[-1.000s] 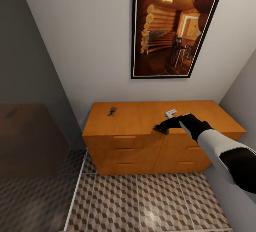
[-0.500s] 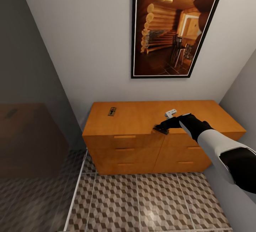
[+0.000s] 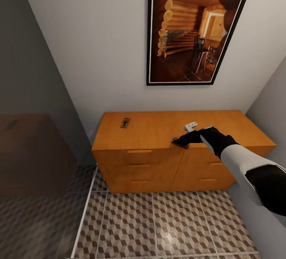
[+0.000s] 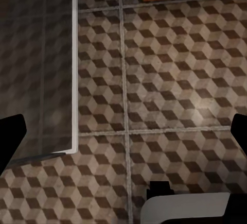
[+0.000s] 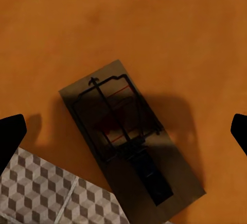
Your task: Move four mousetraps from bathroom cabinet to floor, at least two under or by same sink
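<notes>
Render clean, sharp, no motion blur. Light soft, even, from above; pale grey wall (image 3: 99,52) bright. Wide orange-brown wooden cabinet (image 3: 159,126) evenly lit on top, drawer fronts slightly darker. Left of cabinet: dim, hazy translucent panel (image 3: 35,132) with faint brown reflection. Small glare spot on cube-pattern tiled floor (image 3: 169,237) below cabinet. Right wrist view: tan wooden mousetrap (image 5: 131,139) lies in dark soft-edged shadow on cabinet top.
</notes>
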Tool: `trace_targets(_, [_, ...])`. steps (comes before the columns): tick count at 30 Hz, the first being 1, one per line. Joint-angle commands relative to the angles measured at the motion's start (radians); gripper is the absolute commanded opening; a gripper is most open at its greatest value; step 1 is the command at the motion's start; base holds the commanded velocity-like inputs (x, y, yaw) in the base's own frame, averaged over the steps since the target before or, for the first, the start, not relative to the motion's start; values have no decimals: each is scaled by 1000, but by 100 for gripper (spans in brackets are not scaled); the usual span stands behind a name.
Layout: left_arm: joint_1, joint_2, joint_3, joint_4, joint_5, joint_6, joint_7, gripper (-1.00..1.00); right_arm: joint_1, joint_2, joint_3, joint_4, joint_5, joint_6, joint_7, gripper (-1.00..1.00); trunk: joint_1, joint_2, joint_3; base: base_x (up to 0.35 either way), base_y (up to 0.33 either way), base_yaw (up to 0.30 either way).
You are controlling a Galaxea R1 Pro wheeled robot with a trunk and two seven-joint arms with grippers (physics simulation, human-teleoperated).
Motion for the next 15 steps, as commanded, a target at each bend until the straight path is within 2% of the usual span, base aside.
trace_targets(1, [-2,0,-7,4,4,-6,1,100,-1,-1,4,-2,-5,7,2,100,1,-2,-2,0,0,0])
trace_targets(15, [-2,0,-7,4,4,-6,1,100,-1,-3,3,-2,-5,7,3,100,1,-2,-7,0,0,0])
